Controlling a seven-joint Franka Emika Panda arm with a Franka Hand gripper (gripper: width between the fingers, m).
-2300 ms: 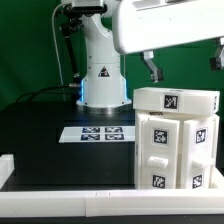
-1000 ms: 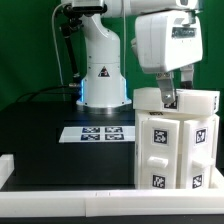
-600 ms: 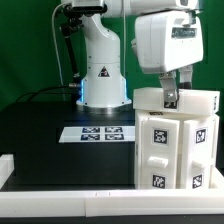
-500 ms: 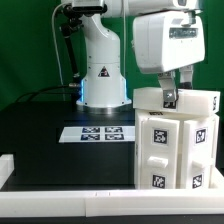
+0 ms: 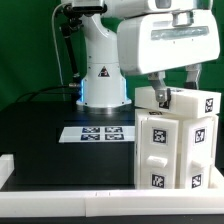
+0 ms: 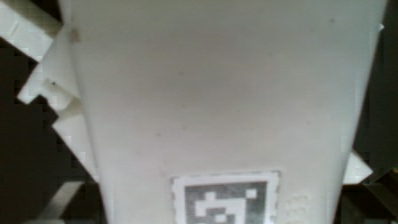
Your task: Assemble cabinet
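Note:
The white cabinet body (image 5: 172,150) stands at the exterior view's right, with several black-and-white tags on its front panels. A white top panel (image 5: 200,100) with tags lies across its top. My gripper (image 5: 176,92) comes down from above with one finger on either side of this panel and is shut on it. The wide hand leaves most of the panel in view. In the wrist view the same panel (image 6: 214,100) fills the picture, one tag close to the camera, and the fingers show at the bottom corners.
The marker board (image 5: 97,133) lies flat on the black table to the exterior view's left of the cabinet. The arm's white base (image 5: 100,70) stands behind it. A white rim (image 5: 60,195) runs along the table's front edge.
The hand has turned less than a quarter turn over the cabinet top. The top panel's front tag has shifted slightly toward the exterior view's left.

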